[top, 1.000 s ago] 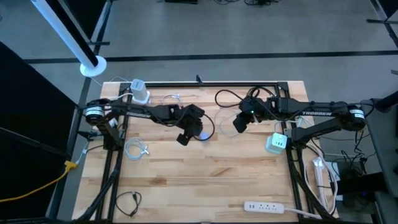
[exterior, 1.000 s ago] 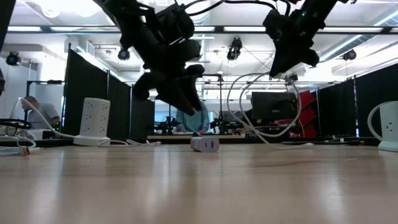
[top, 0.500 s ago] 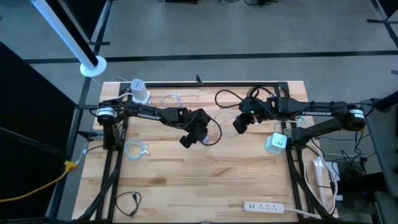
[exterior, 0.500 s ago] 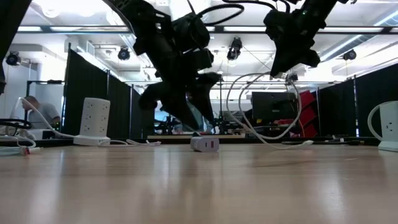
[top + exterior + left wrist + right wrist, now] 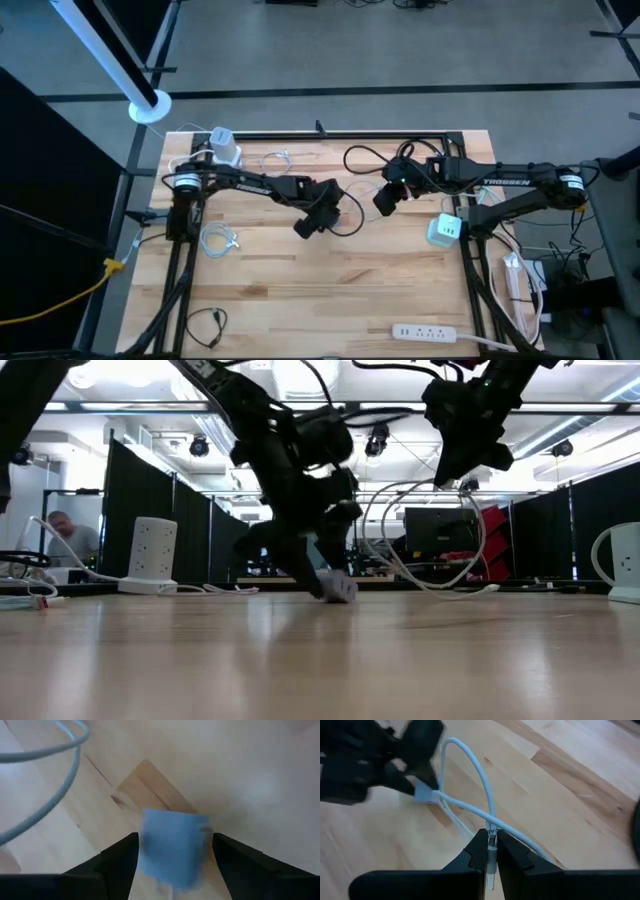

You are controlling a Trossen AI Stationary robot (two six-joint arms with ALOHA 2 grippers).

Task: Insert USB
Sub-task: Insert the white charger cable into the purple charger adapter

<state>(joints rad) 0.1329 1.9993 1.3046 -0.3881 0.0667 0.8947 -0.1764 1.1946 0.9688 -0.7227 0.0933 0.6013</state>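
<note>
Arms first: I have the left arm stretched out from its base across the middle of the table (image 5: 330, 290), wrist bent down so the left gripper (image 5: 325, 575) reaches the wood. Its fingers (image 5: 120, 862) are spread, one on each side of the small blue charger block (image 5: 175, 847), which sits on the tabletop near the centre. I cannot tell whether the fingers touch the block. My right arm reaches in from the opposite side and hangs above the table, apart from the block. The right gripper (image 5: 490, 855) is clenched on the USB plug (image 5: 491, 851) at the end of the white cable (image 5: 470, 765), which loops away toward the left gripper.
</note>
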